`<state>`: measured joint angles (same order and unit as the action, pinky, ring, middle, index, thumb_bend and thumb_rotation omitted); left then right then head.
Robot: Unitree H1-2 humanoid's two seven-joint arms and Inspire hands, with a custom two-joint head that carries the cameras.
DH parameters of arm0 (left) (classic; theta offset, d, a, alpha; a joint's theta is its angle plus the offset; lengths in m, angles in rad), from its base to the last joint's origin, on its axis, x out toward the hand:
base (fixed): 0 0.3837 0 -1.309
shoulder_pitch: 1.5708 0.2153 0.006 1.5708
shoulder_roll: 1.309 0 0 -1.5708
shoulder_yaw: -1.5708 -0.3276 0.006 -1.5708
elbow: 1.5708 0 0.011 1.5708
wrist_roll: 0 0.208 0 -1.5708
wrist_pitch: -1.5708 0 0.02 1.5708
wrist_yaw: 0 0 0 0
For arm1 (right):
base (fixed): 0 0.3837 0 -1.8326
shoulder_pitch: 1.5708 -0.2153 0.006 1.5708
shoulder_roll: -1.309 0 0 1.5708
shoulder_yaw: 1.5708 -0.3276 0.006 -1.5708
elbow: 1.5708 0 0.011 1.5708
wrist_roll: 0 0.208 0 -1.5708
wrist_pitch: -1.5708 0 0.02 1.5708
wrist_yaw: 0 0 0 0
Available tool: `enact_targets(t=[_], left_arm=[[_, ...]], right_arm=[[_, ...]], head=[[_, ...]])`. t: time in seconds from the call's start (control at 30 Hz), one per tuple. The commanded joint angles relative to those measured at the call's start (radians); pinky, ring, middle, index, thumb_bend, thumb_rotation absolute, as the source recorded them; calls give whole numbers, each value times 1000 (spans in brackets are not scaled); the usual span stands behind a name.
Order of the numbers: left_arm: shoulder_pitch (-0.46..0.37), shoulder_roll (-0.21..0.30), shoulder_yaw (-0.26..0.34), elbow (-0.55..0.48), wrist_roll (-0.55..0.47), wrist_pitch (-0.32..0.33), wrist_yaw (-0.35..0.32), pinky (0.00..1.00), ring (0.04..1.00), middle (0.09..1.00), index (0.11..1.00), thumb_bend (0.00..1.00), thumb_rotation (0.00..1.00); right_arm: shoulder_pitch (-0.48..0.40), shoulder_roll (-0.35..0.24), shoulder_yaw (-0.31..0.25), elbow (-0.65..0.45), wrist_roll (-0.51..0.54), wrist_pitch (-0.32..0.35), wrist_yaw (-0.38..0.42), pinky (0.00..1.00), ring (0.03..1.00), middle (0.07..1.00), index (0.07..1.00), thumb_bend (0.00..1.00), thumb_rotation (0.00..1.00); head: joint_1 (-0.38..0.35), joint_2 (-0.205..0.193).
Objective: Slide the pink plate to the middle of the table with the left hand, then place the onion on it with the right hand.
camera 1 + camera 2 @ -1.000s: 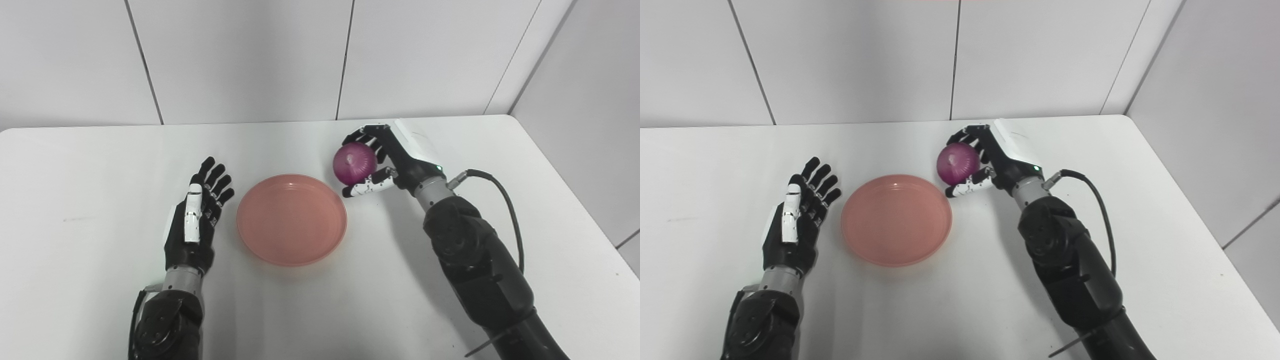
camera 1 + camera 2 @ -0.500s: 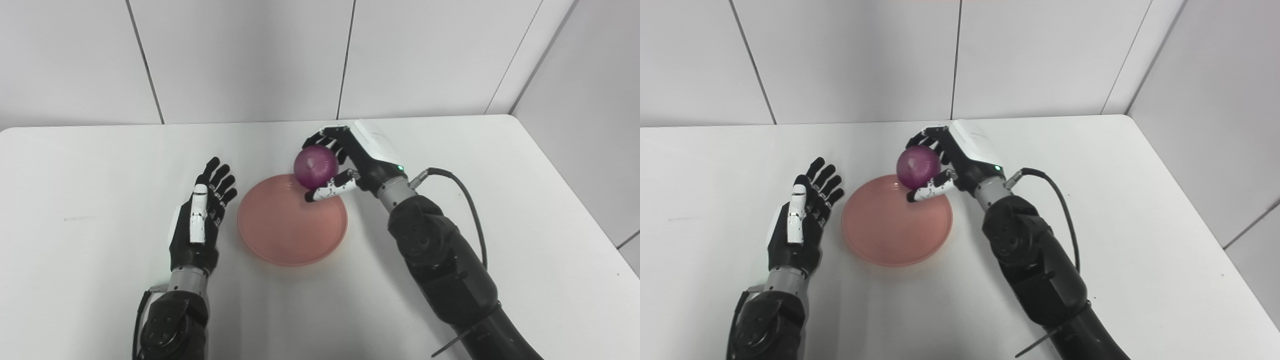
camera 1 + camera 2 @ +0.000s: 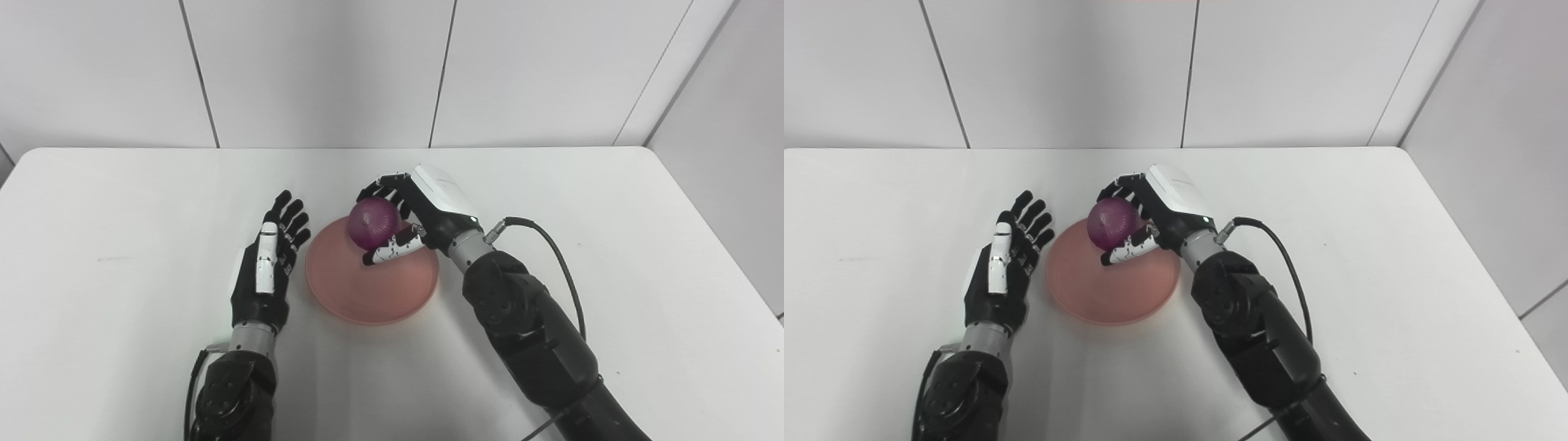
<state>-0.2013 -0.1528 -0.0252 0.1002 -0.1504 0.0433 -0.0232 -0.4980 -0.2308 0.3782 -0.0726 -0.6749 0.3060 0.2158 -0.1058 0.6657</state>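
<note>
Left eye view: right hand (image 3: 407,223) grasping the onion (image 3: 373,223) above the pink plate (image 3: 398,294); I'd lower gently before letting go.

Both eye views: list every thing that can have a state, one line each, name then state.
onion: whole, held in the right hand over the far part of the plate; contact with the plate cannot be told.
pink plate: upright on the table, nothing lying loose in it.
right hand: shut on the onion.
left hand: open, fingers apart, beside the plate's left rim, holding nothing.
table: bears the plate.
</note>
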Motion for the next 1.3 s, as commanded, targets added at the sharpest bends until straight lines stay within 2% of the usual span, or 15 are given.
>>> enact_targets(t=[0.0,0.33,0.57,0.9,0.97,1.0,1.07,1.2,1.27], left_arm=[[15,-13,-2,6,3,36,10,911,922,923,897,440,1000],[14,-12,-6,4,5,35,12,911,917,917,895,438,1000],[11,-12,-6,-1,6,47,17,908,915,913,890,441,1000],[10,-9,-6,4,2,41,11,915,920,920,898,443,1000],[10,-11,-6,1,4,43,13,914,921,920,897,448,1000],[11,-11,-7,-2,5,45,14,913,920,920,897,449,1000],[13,-13,-8,-7,6,49,16,912,918,918,896,448,1000],[13,-15,-8,-8,9,53,20,908,916,918,894,449,1000],[12,-16,-8,-7,9,52,21,907,916,917,894,446,1000]], right_arm=[[-17,4,-4,-2,7,-43,-8,411,491,563,489,521,139],[3,4,7,52,-8,-72,-26,404,492,568,489,520,139],[8,1,14,50,-14,-51,-4,435,516,586,489,520,140],[16,1,15,53,-12,-59,-6,428,514,588,490,521,141],[19,3,15,49,-14,-55,-6,450,539,608,491,522,144],[19,4,15,47,-15,-52,-6,470,562,628,561,721,162],[21,6,18,43,-24,-45,-6,489,582,647,613,855,193],[19,4,22,36,-31,-35,9,503,617,692,688,961,263],[19,2,24,33,-31,-35,16,518,631,707,707,984,279]], head=[[6,-1],[13,0],[13,0],[15,-1],[15,0],[15,0],[16,0],[15,1],[15,1]])
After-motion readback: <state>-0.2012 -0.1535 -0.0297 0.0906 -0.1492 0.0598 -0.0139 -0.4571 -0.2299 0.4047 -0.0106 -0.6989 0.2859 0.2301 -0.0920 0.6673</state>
